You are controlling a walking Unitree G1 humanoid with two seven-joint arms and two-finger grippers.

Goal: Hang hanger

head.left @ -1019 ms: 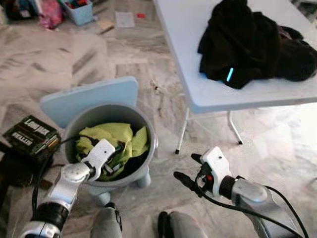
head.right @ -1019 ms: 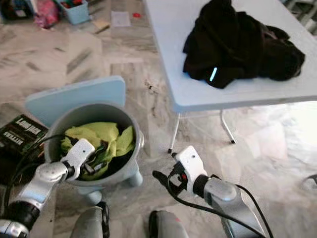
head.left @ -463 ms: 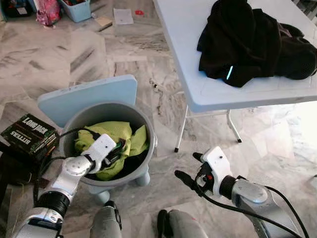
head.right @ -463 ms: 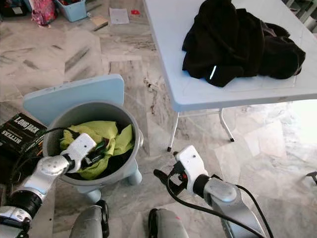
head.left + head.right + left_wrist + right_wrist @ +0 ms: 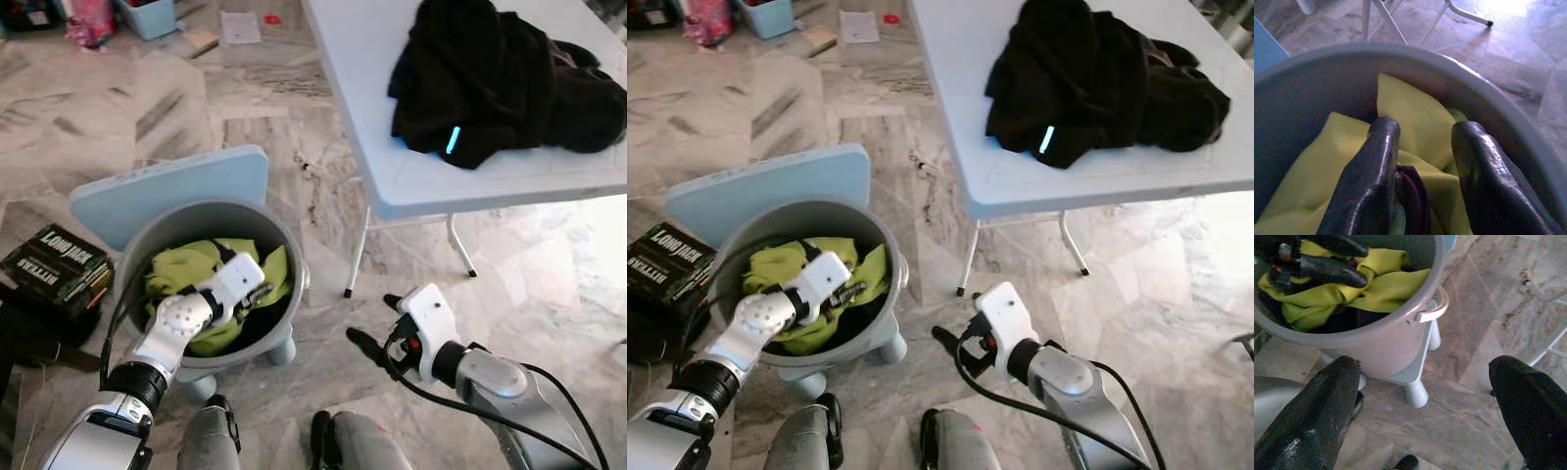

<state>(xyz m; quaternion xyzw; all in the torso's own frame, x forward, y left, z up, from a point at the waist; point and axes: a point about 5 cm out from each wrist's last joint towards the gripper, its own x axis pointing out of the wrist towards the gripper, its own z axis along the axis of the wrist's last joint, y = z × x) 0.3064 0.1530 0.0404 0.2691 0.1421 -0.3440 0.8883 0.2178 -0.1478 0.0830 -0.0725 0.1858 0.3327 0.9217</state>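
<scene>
A grey bucket (image 5: 290,257) stands on a light blue stool on the floor, filled with yellow-green cloth (image 5: 178,269) over something dark. My left gripper (image 5: 854,291) reaches down into the bucket, open, its fingers (image 5: 1371,171) resting on the cloth. A dark maroon curved thing (image 5: 1413,198) lies between the fingers near their base; I cannot tell what it is. My right gripper (image 5: 372,319) hovers open above the floor to the right of the bucket, fingers spread wide, pointing toward it.
A light blue board (image 5: 167,191) leans behind the bucket. A black box (image 5: 59,264) lies on the floor to its left. A white folding table (image 5: 362,59) at the right carries a black garment (image 5: 490,78). A blue bin (image 5: 152,15) sits far off.
My left gripper has pushed rightward and deeper across the bucket over the cloth. The right gripper has barely moved. The view has shifted slightly.
</scene>
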